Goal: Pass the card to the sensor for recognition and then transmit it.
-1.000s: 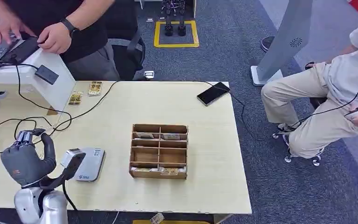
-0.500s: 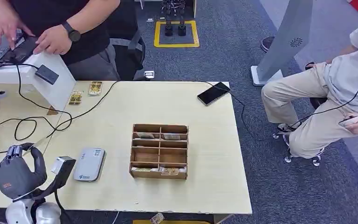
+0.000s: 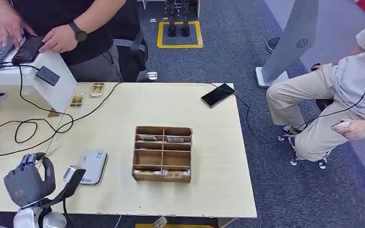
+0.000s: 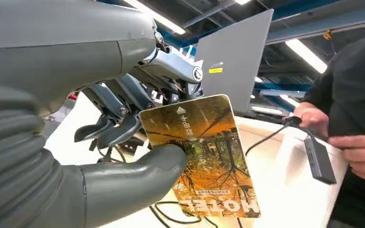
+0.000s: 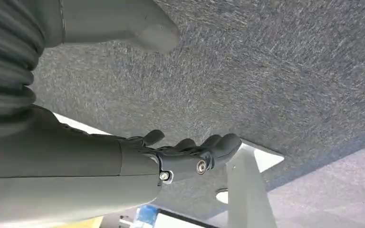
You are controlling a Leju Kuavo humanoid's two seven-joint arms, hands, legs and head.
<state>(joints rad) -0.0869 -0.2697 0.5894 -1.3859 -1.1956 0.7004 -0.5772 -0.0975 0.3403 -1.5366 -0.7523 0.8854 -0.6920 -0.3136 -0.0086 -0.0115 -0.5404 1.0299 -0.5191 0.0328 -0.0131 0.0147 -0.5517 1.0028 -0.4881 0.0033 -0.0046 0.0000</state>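
Card (image 4: 204,152) | pinched, left hand (image 3: 26,183) | beside sensor (image 3: 91,166)

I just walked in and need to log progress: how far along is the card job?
Picked up: the left hand pinches the card between thumb and fingers. In hand: it hovers beside the grey sensor on the table, so recognition looks near or underway; I cannot tell if it has read. Left: passing the card on. The right hand hangs empty over the floor.

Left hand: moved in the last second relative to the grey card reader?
Yes. The left hand has edged toward the flat grey card reader.
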